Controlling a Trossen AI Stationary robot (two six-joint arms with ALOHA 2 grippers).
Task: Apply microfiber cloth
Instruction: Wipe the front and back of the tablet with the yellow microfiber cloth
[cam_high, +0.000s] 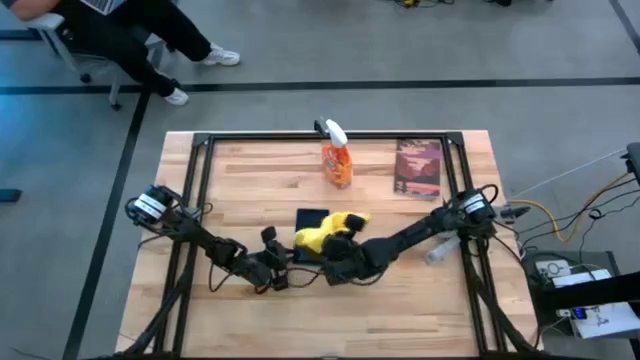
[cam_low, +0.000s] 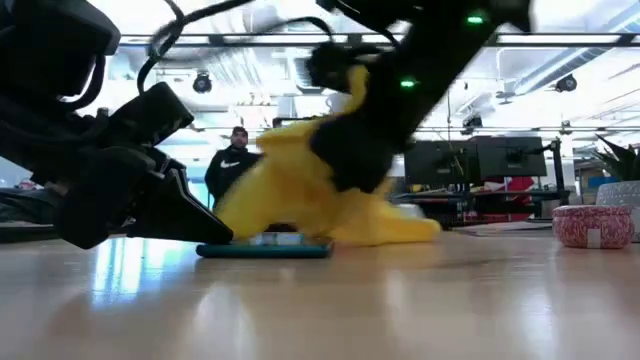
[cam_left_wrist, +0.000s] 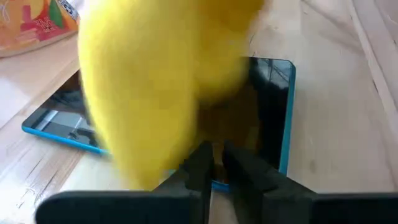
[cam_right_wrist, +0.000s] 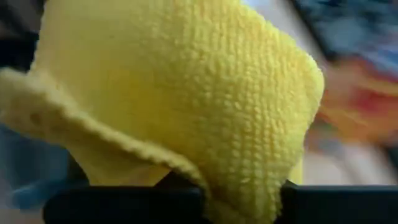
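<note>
A black tablet (cam_high: 308, 217) with a blue rim (cam_left_wrist: 287, 118) lies flat on the wooden table. The yellow microfiber cloth (cam_high: 320, 237) is bunched up over the tablet's right part, and my right gripper (cam_high: 338, 248) is shut on it. In the low view the cloth (cam_low: 285, 195) hangs down onto the tablet (cam_low: 265, 249). My left gripper (cam_left_wrist: 214, 167) is shut, and its tips sit at the tablet's near edge, just left of the cloth (cam_left_wrist: 155, 81). My left gripper touches the tablet's near edge (cam_left_wrist: 217, 185) with its shut fingertips, slanting down from the table's left (cam_low: 205, 238). The tablet stays flat on the table. My right gripper holds the cloth by a bunched upper part (cam_right_wrist: 186, 168). The cloth covers the fingers, so the hold itself is hidden. The gripper comes from the table's right, and the cloth droops slack below it, its lower folds (cam_low: 390, 228) resting on the tablet and the table.
An orange spray bottle (cam_high: 337, 160) with a white trigger stands behind the tablet. A dark picture card (cam_high: 418, 168) lies at the far right. A black frame (cam_high: 200, 190) runs round the table. A person (cam_low: 232, 160) stands in the room behind.
</note>
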